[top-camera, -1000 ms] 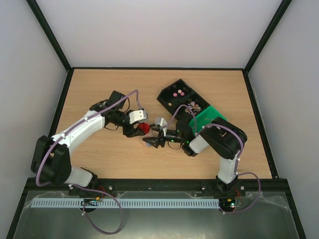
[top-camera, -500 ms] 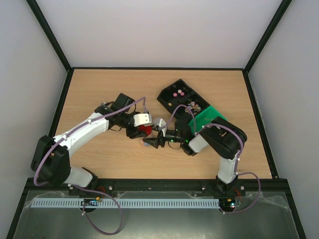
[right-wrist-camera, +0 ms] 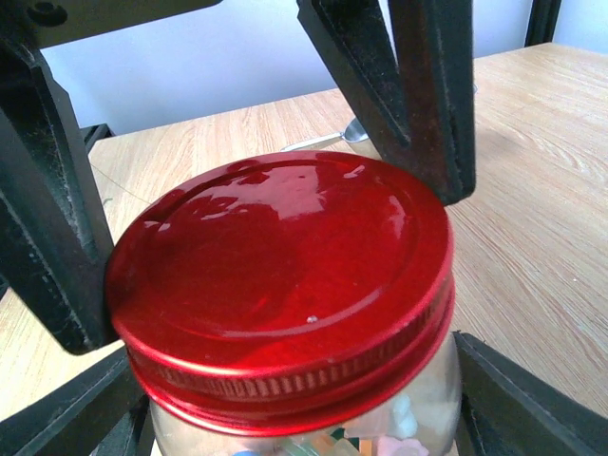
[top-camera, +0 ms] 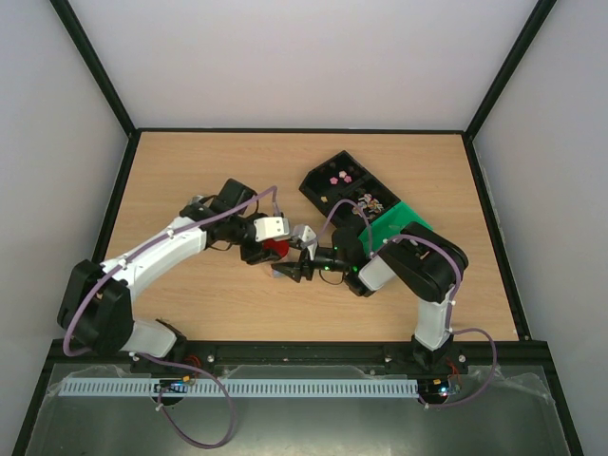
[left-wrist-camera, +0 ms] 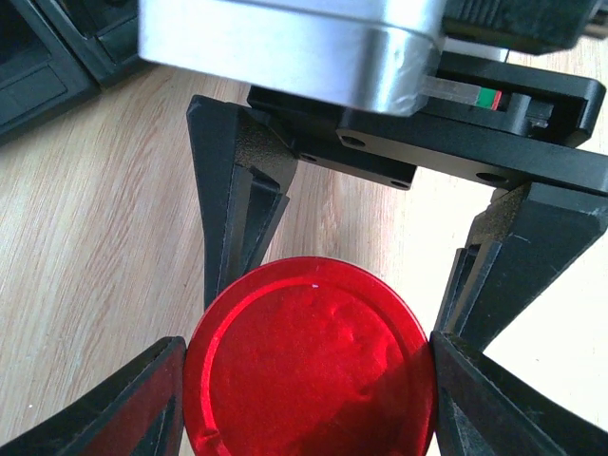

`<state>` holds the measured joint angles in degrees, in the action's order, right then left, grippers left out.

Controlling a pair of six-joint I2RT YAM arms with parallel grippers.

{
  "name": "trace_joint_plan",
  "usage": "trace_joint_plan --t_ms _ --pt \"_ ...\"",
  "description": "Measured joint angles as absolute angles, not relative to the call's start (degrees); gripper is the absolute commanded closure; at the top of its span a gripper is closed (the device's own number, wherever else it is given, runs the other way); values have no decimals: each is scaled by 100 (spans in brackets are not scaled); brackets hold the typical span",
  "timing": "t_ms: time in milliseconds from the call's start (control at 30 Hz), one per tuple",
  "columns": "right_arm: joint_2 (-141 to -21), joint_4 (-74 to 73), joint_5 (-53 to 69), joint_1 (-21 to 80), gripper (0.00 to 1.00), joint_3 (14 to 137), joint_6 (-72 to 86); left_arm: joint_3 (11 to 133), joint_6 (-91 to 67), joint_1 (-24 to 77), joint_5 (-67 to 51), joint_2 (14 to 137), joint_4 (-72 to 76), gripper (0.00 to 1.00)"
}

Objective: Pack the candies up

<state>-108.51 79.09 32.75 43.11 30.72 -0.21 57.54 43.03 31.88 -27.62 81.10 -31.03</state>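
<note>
clamping red lid (left-wrist-camera: 309, 366) w/ left gripper (left-wrist-camera: 309, 385), jaws wide on its rim; gripping glass jar (right-wrist-camera: 180, 437) below w/ right gripper (right-wrist-camera: 294, 413); showing candies (right-wrist-camera: 394, 423) inside jar, more in black tray (top-camera: 321, 197) nearby

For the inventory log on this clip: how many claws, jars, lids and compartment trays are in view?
claws: 2, left claw and right claw
jar: 1
red lid: 1
black tray: 1
Total: 5
</note>
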Motion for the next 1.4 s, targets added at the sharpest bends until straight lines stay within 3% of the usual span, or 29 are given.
trace_joint_plan --t_ms 333,867,933,1133,1400 --pt "-10849 7876 3319 4351 70 3070 -193 5710 4840 2974 -3175 8117 -3232 63" --pt "-10683 7467 4388 4241 77 3068 -410 6320 6969 3024 -3387 8449 -4766 65" --pt "-10678 7417 4628 4222 73 3068 -414 6377 7317 3055 -3393 8466 -5006 65" --pt "-10643 7220 5028 4167 34 3061 -460 6563 8012 3096 -3378 8569 -5579 63" --pt "-10604 6783 4921 4171 20 3057 -543 6556 8012 3116 -3551 8630 -5428 57"
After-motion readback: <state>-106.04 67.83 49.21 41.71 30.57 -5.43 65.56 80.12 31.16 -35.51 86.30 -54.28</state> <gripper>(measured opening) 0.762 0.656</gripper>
